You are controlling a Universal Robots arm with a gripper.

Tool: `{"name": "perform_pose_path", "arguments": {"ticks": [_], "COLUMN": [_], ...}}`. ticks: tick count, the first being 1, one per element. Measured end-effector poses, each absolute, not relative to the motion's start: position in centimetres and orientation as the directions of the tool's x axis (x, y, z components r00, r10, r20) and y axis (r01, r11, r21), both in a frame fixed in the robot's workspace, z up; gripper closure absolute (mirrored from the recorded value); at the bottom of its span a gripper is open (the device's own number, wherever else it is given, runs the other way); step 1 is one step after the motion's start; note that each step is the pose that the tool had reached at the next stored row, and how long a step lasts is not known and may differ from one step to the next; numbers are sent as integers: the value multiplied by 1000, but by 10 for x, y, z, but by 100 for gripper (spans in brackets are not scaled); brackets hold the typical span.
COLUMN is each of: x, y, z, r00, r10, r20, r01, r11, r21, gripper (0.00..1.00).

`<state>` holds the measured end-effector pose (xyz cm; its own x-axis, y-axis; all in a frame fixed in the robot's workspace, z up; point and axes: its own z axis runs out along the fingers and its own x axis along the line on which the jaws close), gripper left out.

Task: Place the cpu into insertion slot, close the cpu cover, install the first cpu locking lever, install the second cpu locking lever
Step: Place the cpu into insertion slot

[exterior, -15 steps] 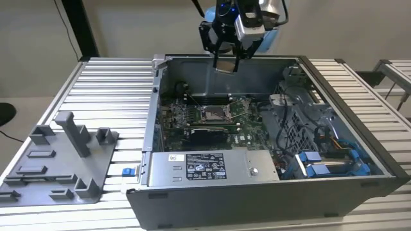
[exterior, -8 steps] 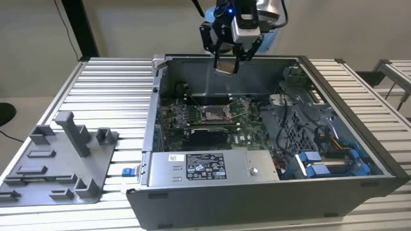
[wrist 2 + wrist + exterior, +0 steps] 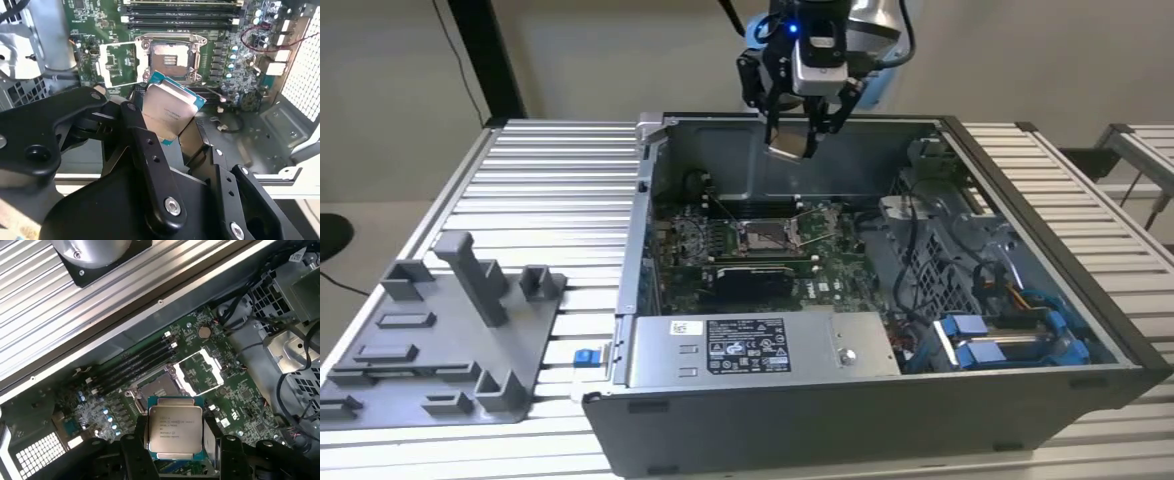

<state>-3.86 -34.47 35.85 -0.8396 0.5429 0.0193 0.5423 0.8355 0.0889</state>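
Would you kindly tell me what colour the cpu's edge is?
Teal-green, framing the silver-grey face of the cpu; clearest in the first wrist view.

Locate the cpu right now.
The cpu is clamped in the gripper, above the case's far wall in the exterior view. In the first wrist view it hangs over the board, clear of the open slot.
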Motion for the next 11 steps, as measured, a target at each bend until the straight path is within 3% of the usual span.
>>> {"name": "perform_pose_path", "arguments": {"ticks": [11], "x": [-39], "y": [-345], "z": [352], "r00": [-747], "r10": [665], "r20": [19], "r01": [664], "r11": [743], "r21": [89], "gripper": [100]}}
